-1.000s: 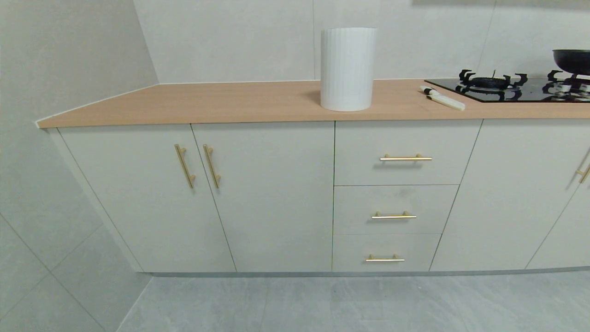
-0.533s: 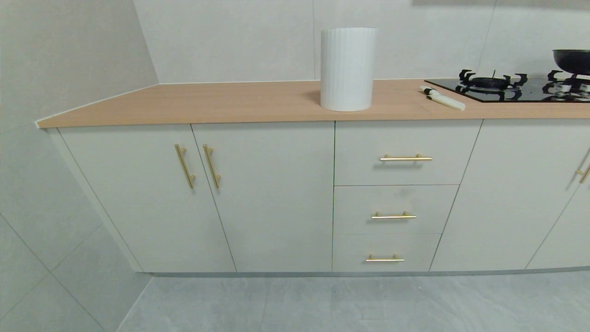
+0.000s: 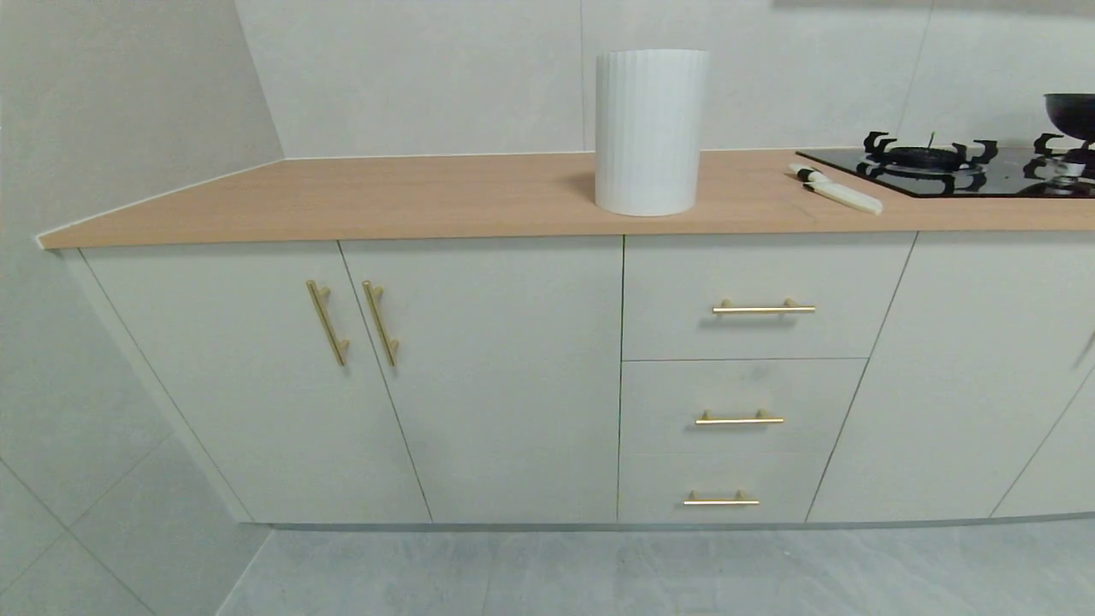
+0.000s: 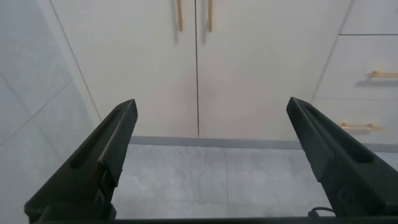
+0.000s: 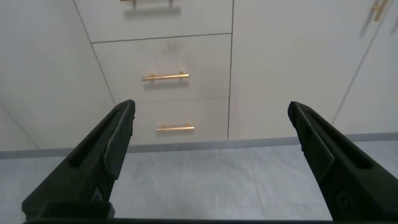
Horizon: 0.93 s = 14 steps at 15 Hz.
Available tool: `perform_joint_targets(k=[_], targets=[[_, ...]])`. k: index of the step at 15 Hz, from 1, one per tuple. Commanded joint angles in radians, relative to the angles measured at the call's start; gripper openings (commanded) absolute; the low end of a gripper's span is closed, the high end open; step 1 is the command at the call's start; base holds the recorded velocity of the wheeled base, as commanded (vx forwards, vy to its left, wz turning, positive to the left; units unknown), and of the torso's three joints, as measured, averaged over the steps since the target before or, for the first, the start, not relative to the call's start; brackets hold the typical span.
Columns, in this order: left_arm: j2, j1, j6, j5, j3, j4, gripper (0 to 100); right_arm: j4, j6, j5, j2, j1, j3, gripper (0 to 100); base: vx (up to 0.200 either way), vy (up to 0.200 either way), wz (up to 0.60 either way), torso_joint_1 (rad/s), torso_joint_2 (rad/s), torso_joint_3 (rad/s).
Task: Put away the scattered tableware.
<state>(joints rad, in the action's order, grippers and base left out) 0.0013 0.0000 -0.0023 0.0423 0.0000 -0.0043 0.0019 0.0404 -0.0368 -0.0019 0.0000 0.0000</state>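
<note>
With the left gripper (image 4: 209, 107) and right gripper (image 5: 209, 107) both open and empty, a careless reach risked knocking the knife (image 3: 834, 188) off the desk (image 3: 385, 197).

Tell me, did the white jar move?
No. The whole view shifted, so the camera moved; the jar sits at the same spot on the counter, with the same gap to the knife.

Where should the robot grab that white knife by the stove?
The knife lies flat on the countertop, so it is probably best to come straight down from above and close across the thin sides of its dark-banded end, which is likely the handle.
</note>
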Motion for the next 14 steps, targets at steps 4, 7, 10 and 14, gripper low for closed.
perform_joint_targets(k=[4,7,10,14], targets=[[0.000,0.000,-0.001,0.001,0.000,0.000,100,0.001,0.001,0.000,0.002,0.000,0.000,100,0.200,0.000,0.00,0.004,0.00,0.005],[0.000,0.000,-0.001,0.001,0.000,0.000,100,0.001,0.001,0.000,0.002,0.000,0.000,100,0.200,0.000,0.00,0.002,0.01,-0.001],[0.000,0.000,-0.001,0.001,0.000,0.000,100,0.001,0.001,0.000,0.002,0.000,0.000,100,0.200,0.000,0.00,0.004,0.00,-0.001],[0.000,0.000,-0.001,0.001,0.000,0.000,100,0.001,0.001,0.000,0.002,0.000,0.000,100,0.200,0.000,0.00,0.004,0.00,0.002]])
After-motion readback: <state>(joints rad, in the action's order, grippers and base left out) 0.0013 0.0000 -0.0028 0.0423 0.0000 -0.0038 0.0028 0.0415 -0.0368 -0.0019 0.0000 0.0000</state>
